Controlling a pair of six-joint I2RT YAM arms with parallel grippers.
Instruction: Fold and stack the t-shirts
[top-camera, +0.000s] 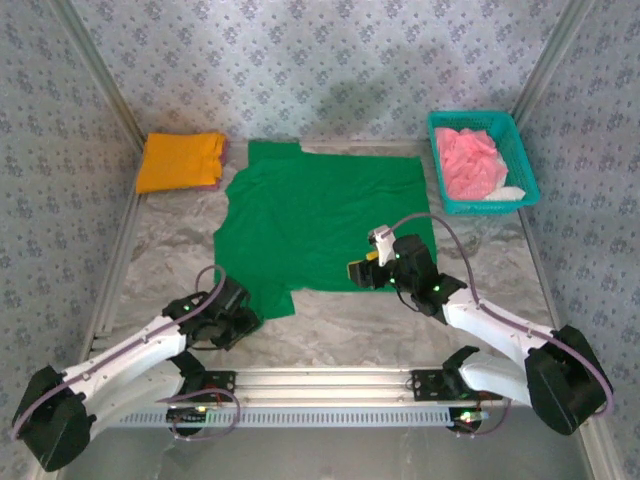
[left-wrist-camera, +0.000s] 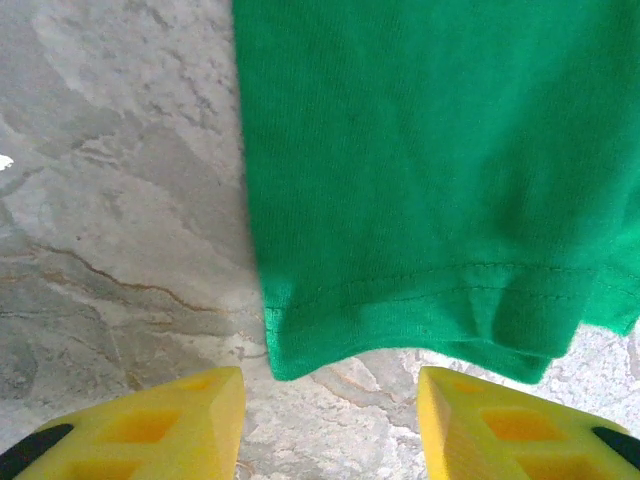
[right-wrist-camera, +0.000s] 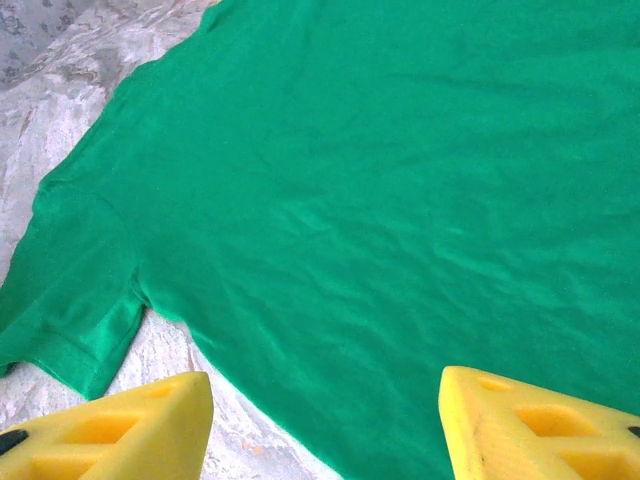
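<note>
Logged green shirt (top-camera: 320, 215) spread flat at mid-table, one layer, unfolded. Read its long axis as running left to right across the table. Took the collar end to lie toward the left and the bottom hem toward the right. Placed one sleeve at the far-left corner of the cloth and the near sleeve (left-wrist-camera: 420, 310) at the near-left corner.

Noted orange shirt (top-camera: 180, 160) folded at the far-left corner of the table (top-camera: 330, 335), only narrowly apart from the green one. Noted pink shirt (top-camera: 470, 160) bunched in the teal basket (top-camera: 475, 116) at far right.

Found left gripper (left-wrist-camera: 330, 420) low, just short of the near sleeve's cuff, fingers apart, bare table between them, nothing clamped. Found right gripper (right-wrist-camera: 325, 420) above the shirt's near edge toward the hem end, fingers likewise apart, cloth below and ahead, no grip taken.

Judged the step in hand as taking the near long edge at two places, then folding it away toward the far edge. Put the cuff straight ahead of the left gripper, a little right of centre in the wrist view. Reckoned each arm nearer its own end of that edge. Flagged one risk: pinching only the sleeve on the left and dragging the body askew.
</note>
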